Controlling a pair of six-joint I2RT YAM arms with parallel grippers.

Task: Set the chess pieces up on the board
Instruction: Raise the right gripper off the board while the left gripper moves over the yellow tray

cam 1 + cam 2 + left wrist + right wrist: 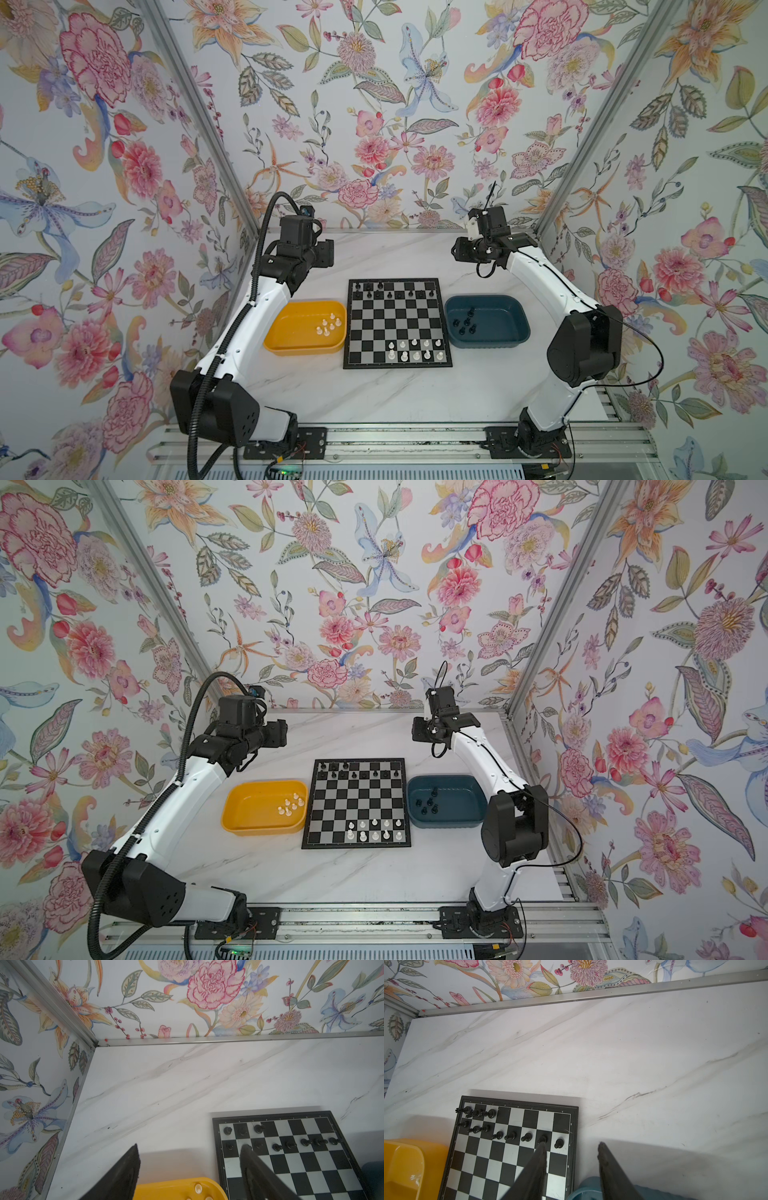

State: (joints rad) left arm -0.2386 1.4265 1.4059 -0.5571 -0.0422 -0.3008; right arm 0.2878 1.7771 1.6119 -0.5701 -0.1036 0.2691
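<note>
Left fingers point(124, 1172) and right fingers point(610, 1167), both spread and empty, hang near the two far corners of the board point(409, 320); black pieces point(379, 286) stand on its far rows, white pieces point(404, 356) on its near rows.

board point(397, 320): flat, black-grey checks; black pieces point(389, 295): standing, far two rows; white pieces point(404, 356): standing, near rows

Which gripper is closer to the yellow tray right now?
Left. The left gripper hangs over the yellow tray's far side; the right gripper is past the board, over the blue tray's far side.
</note>
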